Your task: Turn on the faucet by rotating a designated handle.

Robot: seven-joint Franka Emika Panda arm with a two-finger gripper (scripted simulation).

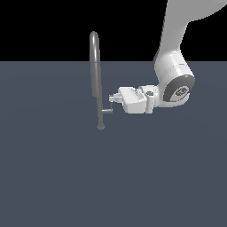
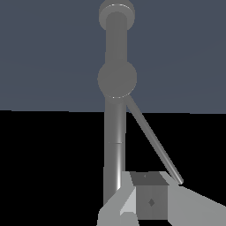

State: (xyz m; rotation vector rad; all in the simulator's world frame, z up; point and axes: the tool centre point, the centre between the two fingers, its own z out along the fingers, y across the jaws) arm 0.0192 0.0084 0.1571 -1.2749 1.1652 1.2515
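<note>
Handle (image 1: 106, 111) juts toward the hand (image 1: 111, 98), just below its fingertips.

Grey faucet (image 1: 94, 75), white tool (image 1: 113, 98)

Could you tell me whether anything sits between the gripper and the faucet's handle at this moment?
Nothing visible does. In the exterior view the gripper sits just to the right of the faucet, close above the handle, with only bare floor around them. The wrist view shows the handle's thin lever running past a finger, unobstructed.
</note>
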